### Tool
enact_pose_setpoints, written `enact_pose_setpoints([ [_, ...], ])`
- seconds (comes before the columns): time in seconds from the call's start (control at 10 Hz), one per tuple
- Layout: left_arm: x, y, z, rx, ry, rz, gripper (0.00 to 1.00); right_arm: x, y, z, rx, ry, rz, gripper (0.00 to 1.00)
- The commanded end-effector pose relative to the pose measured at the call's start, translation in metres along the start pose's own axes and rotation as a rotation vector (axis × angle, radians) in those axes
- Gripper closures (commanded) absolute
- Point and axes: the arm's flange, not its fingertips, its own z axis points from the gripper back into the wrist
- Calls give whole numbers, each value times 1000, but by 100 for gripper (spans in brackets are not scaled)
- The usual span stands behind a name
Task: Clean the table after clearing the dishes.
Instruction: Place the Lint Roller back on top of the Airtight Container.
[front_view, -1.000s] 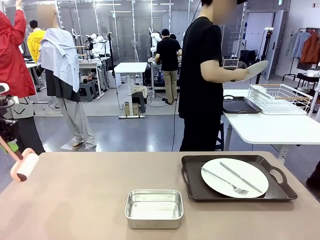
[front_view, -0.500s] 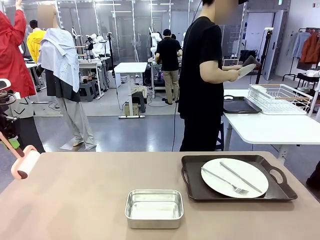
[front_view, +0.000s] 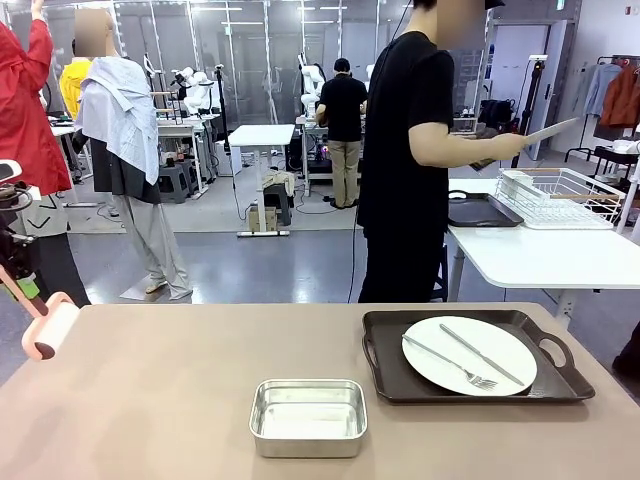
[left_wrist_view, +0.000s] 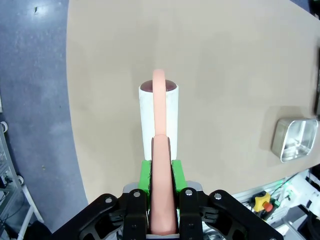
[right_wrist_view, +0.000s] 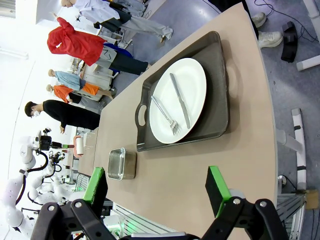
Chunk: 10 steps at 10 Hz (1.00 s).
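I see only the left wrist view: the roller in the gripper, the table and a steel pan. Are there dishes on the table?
Observer: Yes. One white plate with a fork and a knife lies on a dark tray at the right side of the table.
Operator: Is the right gripper busy?
Observer: No. The right gripper is open and holds nothing.
Operator: Where is the person?
Observer: The person stands at the white table behind, holding another plate near a wire rack.
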Motion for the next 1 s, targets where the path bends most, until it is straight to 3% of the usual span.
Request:
enact_pose_setpoints([
  [0.0,-1,-1,3,-2,-8,3,79,-2,2,3,10,-5,5,0],
  [0.2,0,0,0,0,0,0,79,-2,2,3,10,-5,5,0],
  [0.4,33,-70,29,102,-56,-358,79,-2,2,3,10,-5,5,0],
  [0.6,52,-175,48,175,-25,-707,79,-2,2,3,10,-5,5,0],
  [0.7,48,-213,50,171,-36,-833,79,-2,2,3,10,-5,5,0],
  [0.9,29,-300,25,146,78,-1160,79,-2,2,3,10,-5,5,0],
])
